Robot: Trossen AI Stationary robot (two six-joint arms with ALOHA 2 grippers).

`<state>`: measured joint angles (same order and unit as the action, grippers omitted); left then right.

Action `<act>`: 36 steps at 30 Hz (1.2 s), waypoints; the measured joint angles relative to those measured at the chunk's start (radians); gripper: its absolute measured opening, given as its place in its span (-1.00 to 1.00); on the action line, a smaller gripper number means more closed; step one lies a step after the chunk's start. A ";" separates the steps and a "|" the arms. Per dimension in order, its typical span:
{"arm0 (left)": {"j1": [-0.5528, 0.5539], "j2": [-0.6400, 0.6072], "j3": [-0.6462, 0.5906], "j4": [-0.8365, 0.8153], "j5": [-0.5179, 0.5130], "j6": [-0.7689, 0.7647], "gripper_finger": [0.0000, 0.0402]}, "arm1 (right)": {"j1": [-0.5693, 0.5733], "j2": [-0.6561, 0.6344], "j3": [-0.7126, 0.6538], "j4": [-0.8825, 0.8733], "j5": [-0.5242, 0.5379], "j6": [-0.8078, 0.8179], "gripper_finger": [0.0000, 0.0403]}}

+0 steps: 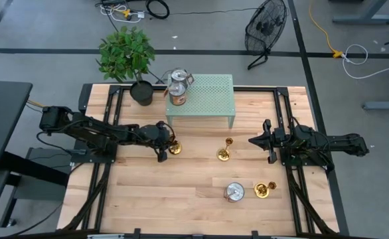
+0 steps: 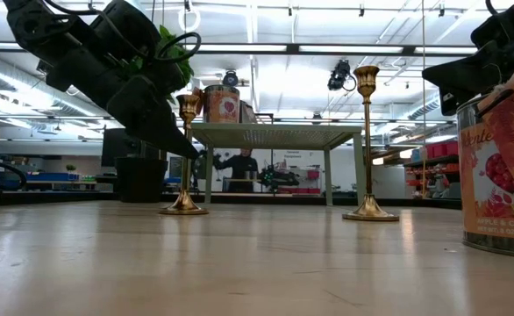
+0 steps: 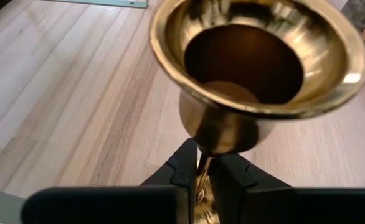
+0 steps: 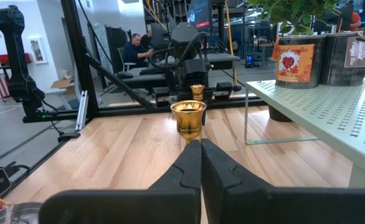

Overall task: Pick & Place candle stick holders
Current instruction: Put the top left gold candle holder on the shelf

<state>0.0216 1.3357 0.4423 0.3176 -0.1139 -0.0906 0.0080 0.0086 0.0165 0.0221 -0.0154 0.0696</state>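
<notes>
Gold holder (image 3: 257, 68): my left gripper (image 3: 202, 177) was clamped on its thin stem; a crooked lift could tip it.

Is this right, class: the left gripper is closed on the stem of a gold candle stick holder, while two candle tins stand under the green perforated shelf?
One detail is wrong. The two candle tins stand on top of the green perforated shelf, not under it; the high view shows this. The rest holds: the left gripper is closed on the stem of a gold candle stick holder.
</notes>
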 joint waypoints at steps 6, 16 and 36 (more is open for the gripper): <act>0.000 0.000 0.000 0.000 0.000 0.000 -0.83 | 0.000 0.000 0.000 0.000 0.000 0.000 -0.99; 0.000 0.000 0.000 0.000 0.001 0.000 -0.84 | 0.000 0.000 0.000 0.000 0.000 0.000 -0.99; 0.000 0.000 0.022 -0.004 0.011 -0.037 -0.88 | 0.000 0.000 0.000 0.000 0.000 0.000 -0.99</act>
<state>0.0212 1.3354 0.4641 0.3131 -0.1034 -0.1272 0.0080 0.0086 0.0164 0.0221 -0.0156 0.0696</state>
